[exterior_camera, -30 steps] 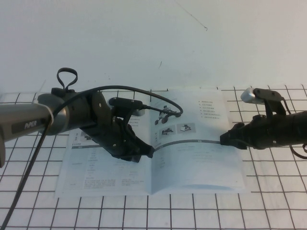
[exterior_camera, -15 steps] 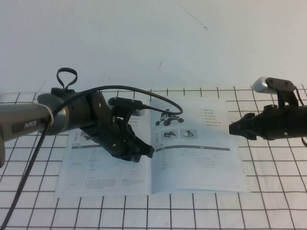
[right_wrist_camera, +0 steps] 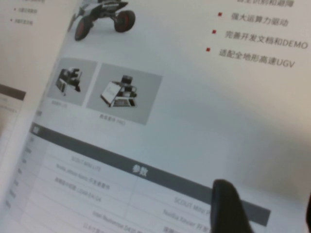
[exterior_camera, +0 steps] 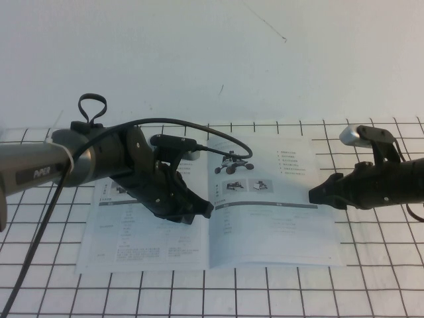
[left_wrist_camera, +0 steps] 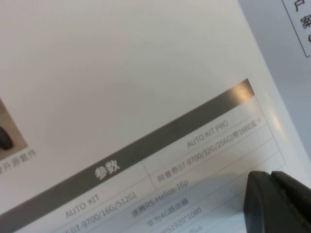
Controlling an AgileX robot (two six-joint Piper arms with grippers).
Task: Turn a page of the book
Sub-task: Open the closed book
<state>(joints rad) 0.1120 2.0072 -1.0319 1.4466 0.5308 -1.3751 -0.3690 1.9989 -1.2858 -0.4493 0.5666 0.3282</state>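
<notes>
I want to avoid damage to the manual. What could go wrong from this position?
The left gripper presses near the spine of the book; lifting it could let the leaves spring. The right gripper sits at the outer edge of the page, and its fingertips could crease the glossy leaf.

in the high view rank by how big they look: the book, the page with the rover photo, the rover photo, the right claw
1. the book, open flat across several grid squares
2. the page, its right-hand half
3. the right claw, at that page's outer edge
4. the rover photo

The last two look far apart in size, and the claw sits nearer the camera, so their order is clear. The left claw rests by the spine.
</notes>
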